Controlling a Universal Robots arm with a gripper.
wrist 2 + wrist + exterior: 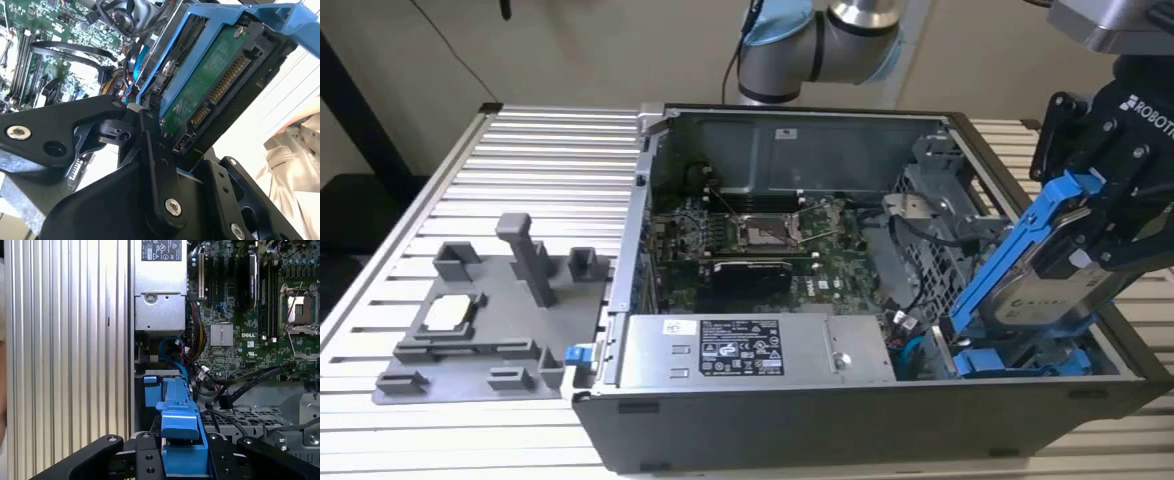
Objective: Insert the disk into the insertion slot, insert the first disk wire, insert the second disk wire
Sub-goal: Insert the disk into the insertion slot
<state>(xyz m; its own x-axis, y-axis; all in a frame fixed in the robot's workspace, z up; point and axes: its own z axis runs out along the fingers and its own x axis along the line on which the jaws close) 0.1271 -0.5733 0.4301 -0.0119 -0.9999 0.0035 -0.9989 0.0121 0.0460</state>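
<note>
Blue carrier frame [994, 265] pinched between jaws of gripper [182, 460], disk [1051, 288] clipped inside. Disk steeply tilted, lower end dipping into drive bay [1014, 362] just beside power supply [740, 350], on exterior view's right of it; not seated. Tilt likely lets lower edge lead in. Connector row [227, 82] on disk's green board bare, nothing plugged in. Pale label on disk, white sticker on power supply: print left unread.

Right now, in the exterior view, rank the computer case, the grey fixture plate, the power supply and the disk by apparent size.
1. computer case
2. grey fixture plate
3. power supply and disk: these look about alike. The disk stands tilted and may be nearer the camera, so I leave them unranked.
</note>
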